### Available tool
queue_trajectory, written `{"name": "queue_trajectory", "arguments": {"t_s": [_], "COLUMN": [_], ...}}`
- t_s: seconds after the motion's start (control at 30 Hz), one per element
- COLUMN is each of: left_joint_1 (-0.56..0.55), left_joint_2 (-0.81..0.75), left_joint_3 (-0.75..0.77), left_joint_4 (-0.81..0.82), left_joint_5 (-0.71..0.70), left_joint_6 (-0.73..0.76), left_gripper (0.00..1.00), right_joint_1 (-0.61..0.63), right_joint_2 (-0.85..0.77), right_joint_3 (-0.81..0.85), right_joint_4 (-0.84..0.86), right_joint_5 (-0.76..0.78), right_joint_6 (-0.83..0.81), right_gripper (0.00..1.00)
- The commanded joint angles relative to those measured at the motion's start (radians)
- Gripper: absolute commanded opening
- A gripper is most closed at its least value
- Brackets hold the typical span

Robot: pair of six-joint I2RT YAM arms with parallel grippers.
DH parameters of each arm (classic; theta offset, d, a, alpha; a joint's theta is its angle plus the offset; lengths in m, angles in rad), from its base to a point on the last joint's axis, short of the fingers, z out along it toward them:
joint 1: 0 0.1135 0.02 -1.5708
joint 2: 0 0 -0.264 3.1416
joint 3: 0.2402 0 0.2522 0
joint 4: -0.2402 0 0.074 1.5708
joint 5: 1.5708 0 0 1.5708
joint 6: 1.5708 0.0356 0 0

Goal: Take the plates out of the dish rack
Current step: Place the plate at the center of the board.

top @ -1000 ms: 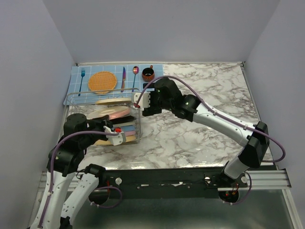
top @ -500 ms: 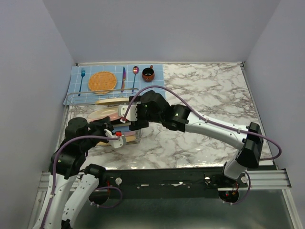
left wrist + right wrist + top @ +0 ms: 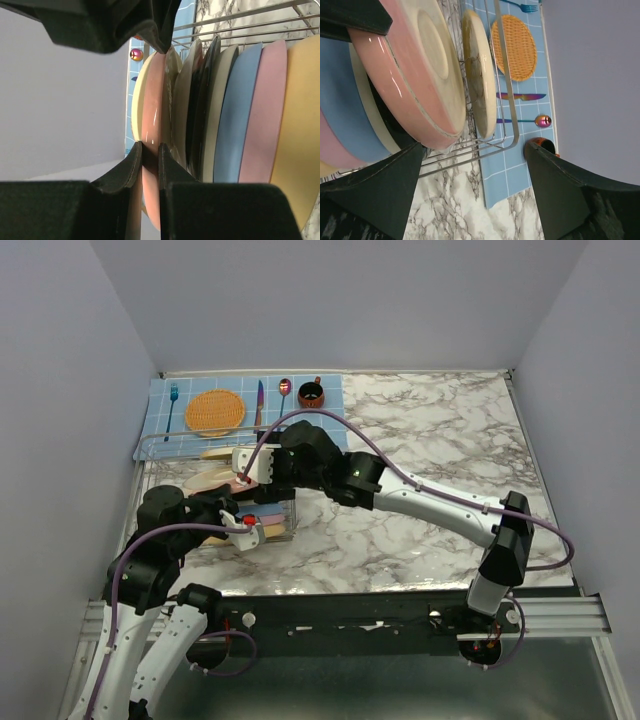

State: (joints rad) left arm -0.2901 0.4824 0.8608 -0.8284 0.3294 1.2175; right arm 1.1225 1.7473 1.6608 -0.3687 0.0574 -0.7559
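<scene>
A marble surface (image 3: 430,430) lay between plain lavender walls (image 3: 350,300), carrying the dish rack (image 3: 283,520). Inside the rack, the left pincer (image 3: 150,155) pinched a pink plate (image 3: 152,100) by its rim among the other upright plates (image 3: 235,115). Over the rack the right pincer (image 3: 475,146) gaped wide, holding nothing.

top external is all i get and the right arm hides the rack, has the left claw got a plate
Observer: Yes. The left wrist view shows the left claw shut on the rim of a glossy salmon-pink round plate.
Operator: and the right claw
Observer: Open. In its own wrist view the right claw is spread wide near that plate's edge and grips nothing.
Operator: any plate beyond the pink one
Observer: One cream round plate with a twig motif stands by itself in the silver wire dish rack, with a gap between it and the pink one.
</scene>
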Motion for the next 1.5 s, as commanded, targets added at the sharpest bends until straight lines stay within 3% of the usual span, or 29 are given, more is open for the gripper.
{"name": "queue_trajectory", "arguments": {"t_s": [0.0,0.37,0.47,0.6,0.97,1.27,1.47], "left_joint_1": [-0.006,-0.006,-0.006,-0.006,-0.006,-0.006,-0.006], "left_joint_2": [-0.015,-0.027,-0.033,-0.041,-0.051,-0.057,-0.067], "left_joint_3": [0.029,0.035,0.03,0.026,0.023,0.007,0.006], "left_joint_4": [-0.025,-0.034,-0.034,-0.037,-0.046,-0.041,-0.055], "left_joint_5": [0.077,0.082,0.08,0.088,0.092,0.091,0.082], "left_joint_6": [-0.001,-0.006,-0.004,-0.003,-0.003,-0.001,0.002], "left_gripper": [0.0,0.0,0.0,0.0,0.0,0.0,0.0], "right_joint_1": [0.028,0.057,0.059,0.057,0.059,0.059,0.06], "right_joint_2": [0.037,0.083,0.095,0.106,0.167,0.156,0.138], "right_joint_3": [0.042,0.073,0.077,0.082,0.137,0.114,0.085], "right_joint_4": [-0.018,-0.024,-0.021,-0.007,-0.006,-0.006,0.001], "right_joint_5": [-0.03,-0.042,-0.041,-0.033,-0.053,-0.042,-0.021], "right_joint_6": [0.038,0.058,0.053,0.05,0.07,0.063,0.052], "right_gripper": [0.91,0.89,0.83,0.67,0.55,0.34,0.1]}}
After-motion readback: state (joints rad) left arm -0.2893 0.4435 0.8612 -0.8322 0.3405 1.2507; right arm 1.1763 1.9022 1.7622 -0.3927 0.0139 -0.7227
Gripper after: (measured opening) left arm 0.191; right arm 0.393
